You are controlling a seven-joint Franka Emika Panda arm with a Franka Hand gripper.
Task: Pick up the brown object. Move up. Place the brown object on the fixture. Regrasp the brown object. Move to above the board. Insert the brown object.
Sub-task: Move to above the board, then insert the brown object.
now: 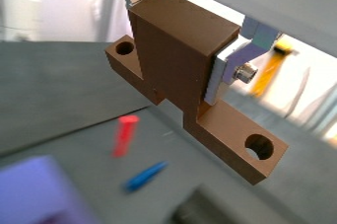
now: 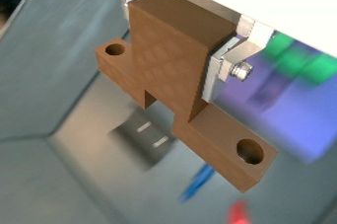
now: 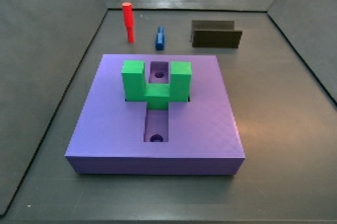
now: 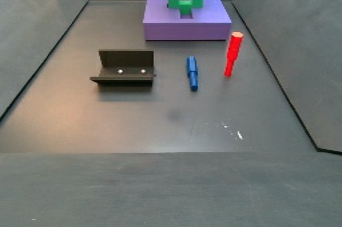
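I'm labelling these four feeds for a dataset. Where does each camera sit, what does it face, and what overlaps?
Wrist view: on the arm, looking down past the gripper holding the brown object; two silver fingers show.
Wrist view: same mount, other angle; gripper, brown object, fixture below.
Side view: beside the purple board, facing the far fixture; no robot.
Side view: opposite end, fixture near, board far; no robot.
Shared: red peg, blue peg.

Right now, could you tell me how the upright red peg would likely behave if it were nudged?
The red peg stands tall and slender, so it would probably tip easily, then likely roll. The gripper, holding the brown object, shows only in both wrist views.
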